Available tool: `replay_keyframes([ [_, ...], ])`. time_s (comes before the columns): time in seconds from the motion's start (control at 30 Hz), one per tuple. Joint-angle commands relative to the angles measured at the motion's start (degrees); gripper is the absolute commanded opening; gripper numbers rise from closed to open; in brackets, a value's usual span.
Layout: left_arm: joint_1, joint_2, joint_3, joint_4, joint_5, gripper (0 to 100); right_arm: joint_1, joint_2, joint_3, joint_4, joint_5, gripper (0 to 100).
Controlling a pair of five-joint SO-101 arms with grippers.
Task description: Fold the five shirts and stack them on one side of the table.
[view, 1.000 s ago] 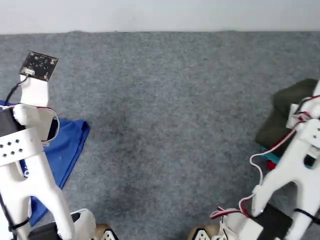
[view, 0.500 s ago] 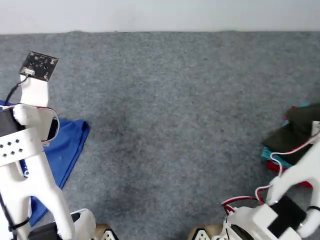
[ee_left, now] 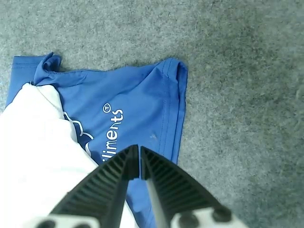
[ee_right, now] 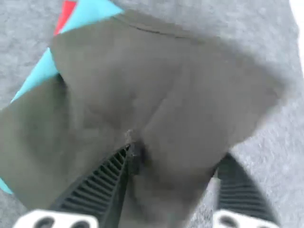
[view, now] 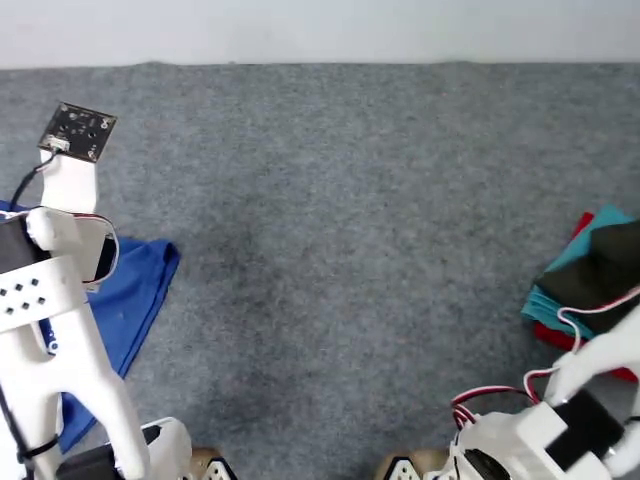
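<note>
A blue shirt (ee_left: 137,114) with white print lies spread on the grey table near the left edge, also in the high view (view: 135,290). My left gripper (ee_left: 136,151) hangs shut just above it, holding nothing. At the right edge sits a stack with a dark olive shirt (view: 600,270) on top, a teal shirt (view: 550,290) under it and a red shirt (view: 582,228) lowest. My right gripper (ee_right: 183,166) stands open over the dark olive shirt (ee_right: 152,95). One of its fingertips (ee_right: 130,154) touches a small crease in the cloth.
The grey carpeted table (view: 350,220) stretches wide between the two arms. A pale wall strip (view: 320,30) runs along the far edge. A white shape (ee_left: 38,156) covers part of the blue shirt beside my left gripper. The right arm's white body (view: 590,400) stands at the front right.
The right arm has drawn back toward the front edge. The dark olive shirt has come down onto the stack, and the teal and red layers show more. The left arm has kept still.
</note>
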Motion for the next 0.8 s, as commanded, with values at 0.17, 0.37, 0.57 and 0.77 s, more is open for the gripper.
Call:
replay_keyframes([
  [0.17,-0.18,-1.58,-0.22,1.14,-0.26,2,-1.45,-10.15,-9.05,14.46,-2.81,29.0],
  [0.37,-0.18,-1.67,-0.22,1.14,-0.26,2,-6.20,-8.22,-5.45,16.66,-2.81,5.7],
  [0.57,-0.18,-1.85,-0.22,1.14,-0.26,2,-8.57,-1.36,1.76,14.02,-3.08,3.5],
  [0.77,-0.18,-2.02,2.15,1.05,-0.26,2,-12.53,5.32,9.32,10.59,-3.16,3.5],
])
